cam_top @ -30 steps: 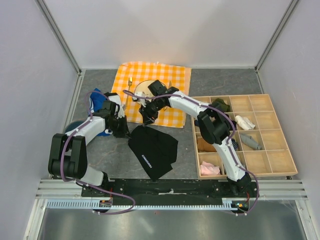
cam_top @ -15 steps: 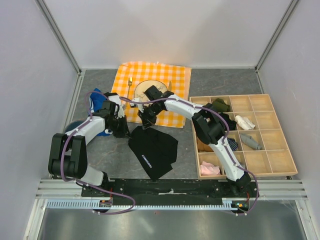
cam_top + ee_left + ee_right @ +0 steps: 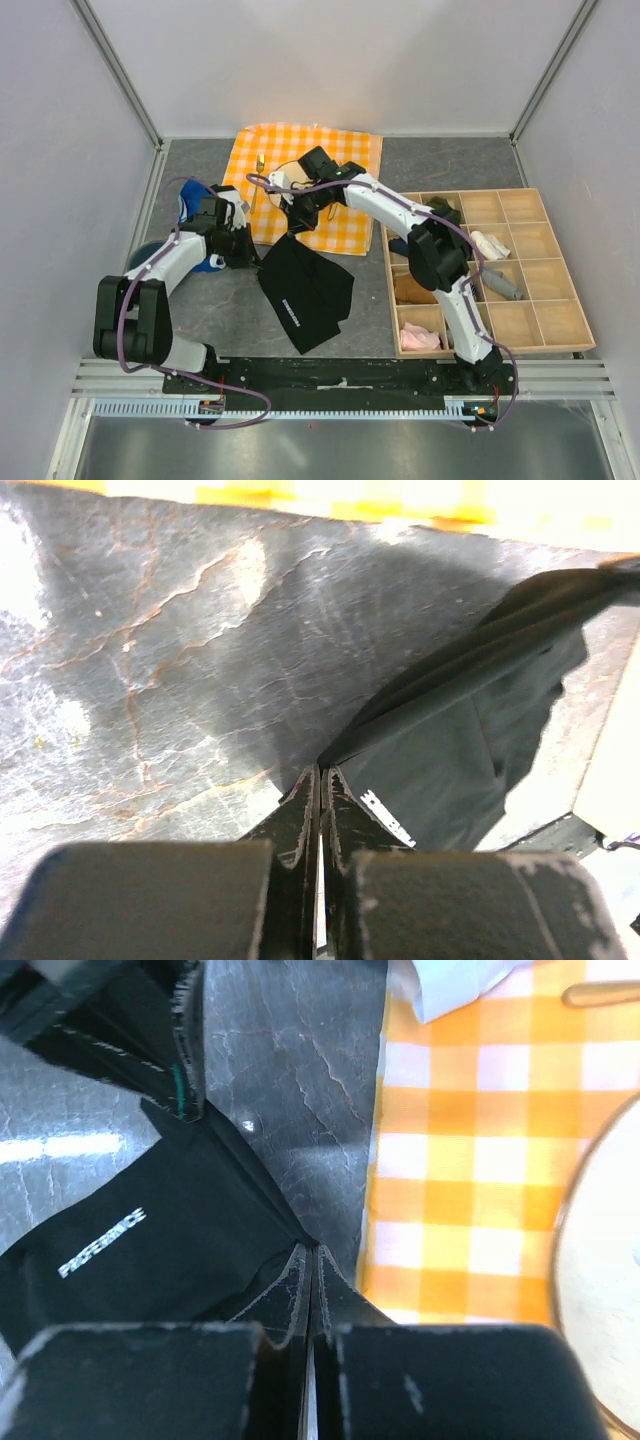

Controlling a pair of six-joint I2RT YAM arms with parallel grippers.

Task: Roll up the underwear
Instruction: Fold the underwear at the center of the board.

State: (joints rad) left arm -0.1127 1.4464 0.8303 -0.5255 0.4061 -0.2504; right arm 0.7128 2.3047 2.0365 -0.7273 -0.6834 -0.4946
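The black underwear (image 3: 305, 290) lies on the grey table with white lettering along its waistband, its far edge raised. My left gripper (image 3: 248, 256) is shut on its far left corner. My right gripper (image 3: 297, 229) is shut on its far edge, by the checked cloth's near edge. In the left wrist view the shut jaws (image 3: 320, 772) pinch the black fabric (image 3: 470, 750), which stretches away taut to the right. In the right wrist view the shut jaws (image 3: 312, 1250) pinch the fabric (image 3: 150, 1230), and the left gripper's fingers (image 3: 150, 1020) show at the top left.
An orange checked cloth (image 3: 345, 150) with a plate (image 3: 283, 176) and fork lies behind the underwear. A blue garment (image 3: 192, 197) lies behind the left arm. A wooden compartment tray (image 3: 540, 262) with socks and small garments stands at the right.
My right gripper has moved a little away from the bases, pulling the underwear's far edge up and taut. My left gripper has risen slightly, still holding its corner.
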